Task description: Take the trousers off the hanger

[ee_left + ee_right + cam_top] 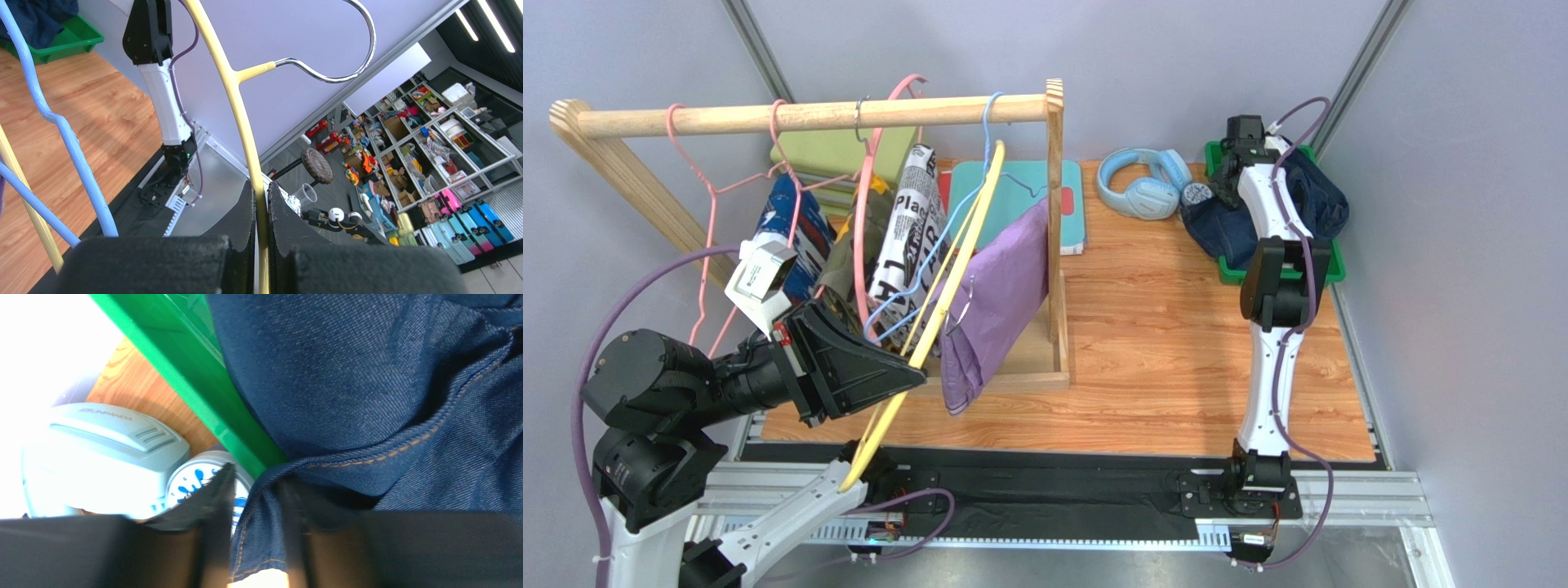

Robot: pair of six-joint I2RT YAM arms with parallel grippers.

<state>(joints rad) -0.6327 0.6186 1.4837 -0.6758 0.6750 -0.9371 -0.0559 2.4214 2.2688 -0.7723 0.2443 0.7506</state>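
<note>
Two arms work at opposite ends of the light wooden table (1161, 355). Wooden clothes rack (817, 116) stands far left with pink wire hangers (707, 202), a light blue hanger (940, 239) and mixed garments crowded under its rail. Purple cloth (995, 300) hangs at the rack's right end, just beside the upright post.

Dark blue denim trousers (1326, 202) are bunched in the green plastic bin (184, 373) at the far right corner, spilling over its left wall, well apart from the rack. Long yellow hanger (946, 288) slants from the rail area down past the table's near edge; its metal hook curls free in the left wrist view.

Left gripper (262, 208) is clamped tight on the yellow hanger's bar. Right gripper (258, 484) sits at the bin edge, fingers nearly together with a seamed fold of the trousers between them, apparently pinched, though the contact is partly hidden.

Pale blue headphones (1143, 181) lie just left of the bin, next to a small round white-and-blue patterned object (202, 478).
</note>
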